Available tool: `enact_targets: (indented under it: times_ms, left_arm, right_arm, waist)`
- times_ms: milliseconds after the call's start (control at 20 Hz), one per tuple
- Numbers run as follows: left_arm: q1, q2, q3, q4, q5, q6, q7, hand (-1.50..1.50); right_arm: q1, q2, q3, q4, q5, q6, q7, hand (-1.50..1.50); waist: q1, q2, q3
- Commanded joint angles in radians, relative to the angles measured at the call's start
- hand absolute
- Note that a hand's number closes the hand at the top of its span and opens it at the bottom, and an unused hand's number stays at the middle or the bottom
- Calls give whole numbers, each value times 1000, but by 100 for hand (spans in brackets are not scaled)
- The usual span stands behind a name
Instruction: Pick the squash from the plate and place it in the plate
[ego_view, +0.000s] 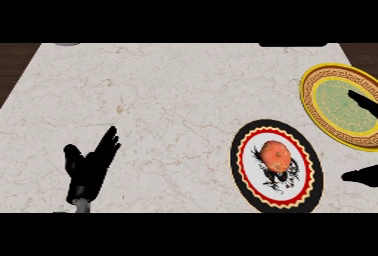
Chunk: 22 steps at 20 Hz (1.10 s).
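Your squash (275, 154) sits near the middle of the black-rimmed plate (244, 176), slightly toward that plate's far side, and nothing is holding it yet. Beyond this plate and to its right lies the yellow-rimmed plate (319, 116) with a green centre; going by the task, that is likely where the squash should end up. Your right hand (362, 101) shows only as dark fingers at the view's edge, one part over the yellow-rimmed plate and another just right of the black-rimmed plate; you cannot tell from here how wide it is spread, only that it holds nothing visible. Your left hand (90, 165) rests well to the left of the black-rimmed plate on the pale marble desk (162, 95), fingers straight and spread, carrying nothing. Expect the squash to be round, stiff and fairly smooth, so it may roll or slip if you pinch it off-centre. Take it across its widest part from above, with the thumb opposite the fingers. It looks small and probably light.
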Motion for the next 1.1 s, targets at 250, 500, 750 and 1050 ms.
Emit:
enact_targets:
  times_ms: [250, 500, 750, 1050]
  left_arm:
    - [-52, -13, 35, -3, -17, 2, 50, 0]
    - [-19, -27, 34, -3, -31, -13, 26, 0]
    - [-64, -26, 64, 3, -45, -20, 48, 0]
    - [-44, -36, 100, 37, -42, -68, 20, 0]
  right_arm:
    - [-43, 164, 129, -75, 243, -33, 214, -150]
    - [-30, 239, 173, -43, 318, 0, 266, -150]
    - [-56, 317, 182, -30, 357, 51, 298, -150]
    - [-30, 400, 162, -55, 460, 64, 300, -150]
  waist:
    - [5, 2, 1]
    - [5, 2, 1]
    - [5, 3, 1]
    - [4, 2, 1]
